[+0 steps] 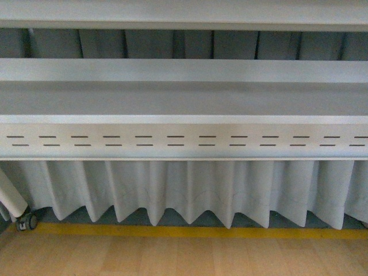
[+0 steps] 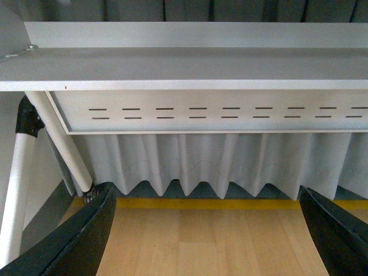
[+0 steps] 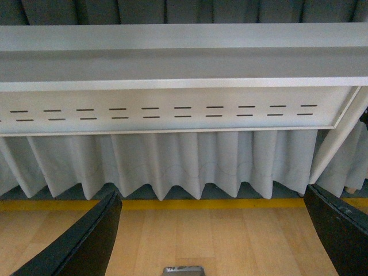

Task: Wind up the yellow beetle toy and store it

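Note:
The yellow beetle toy is out of view in all three views. My left gripper [image 2: 210,241] is open, its two dark fingers [image 2: 69,241] spread wide over bare wooden floor with nothing between them. My right gripper [image 3: 213,241] is open too, with dark fingers [image 3: 77,244] far apart above the same floor. Neither arm shows in the front view.
A white table [image 1: 184,98] with a slotted front panel [image 1: 184,141] fills the front view. A pleated white skirt [image 1: 190,192] hangs under it. A yellow floor stripe [image 1: 190,231] runs along its base. A castor leg [image 1: 23,218] stands at the left. A small grey object [image 3: 183,270] lies at the right wrist view's edge.

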Controlling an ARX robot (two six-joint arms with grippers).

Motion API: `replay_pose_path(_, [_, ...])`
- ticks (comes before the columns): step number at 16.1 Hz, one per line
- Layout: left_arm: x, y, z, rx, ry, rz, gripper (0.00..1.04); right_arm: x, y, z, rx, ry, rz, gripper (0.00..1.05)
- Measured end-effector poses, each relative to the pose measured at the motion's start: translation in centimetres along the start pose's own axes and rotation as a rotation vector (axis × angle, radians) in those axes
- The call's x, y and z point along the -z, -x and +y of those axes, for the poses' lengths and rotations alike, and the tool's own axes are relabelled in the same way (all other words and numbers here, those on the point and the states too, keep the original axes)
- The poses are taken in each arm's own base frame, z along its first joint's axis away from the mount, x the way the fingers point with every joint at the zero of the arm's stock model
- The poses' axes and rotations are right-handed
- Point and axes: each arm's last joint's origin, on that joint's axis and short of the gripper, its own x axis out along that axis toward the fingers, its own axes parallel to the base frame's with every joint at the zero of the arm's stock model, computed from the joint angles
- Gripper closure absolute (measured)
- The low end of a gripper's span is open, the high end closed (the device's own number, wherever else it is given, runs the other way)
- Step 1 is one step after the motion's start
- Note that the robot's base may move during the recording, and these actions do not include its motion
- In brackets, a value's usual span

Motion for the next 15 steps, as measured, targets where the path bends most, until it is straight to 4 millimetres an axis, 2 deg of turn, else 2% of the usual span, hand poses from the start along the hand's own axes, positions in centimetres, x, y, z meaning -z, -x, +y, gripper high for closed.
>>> replay_pose_path(15, [0.00, 0.00, 0.00, 0.000, 0.000, 0.000, 0.07, 0.00, 0.00, 0.00, 0.000, 0.000, 0.000, 0.07])
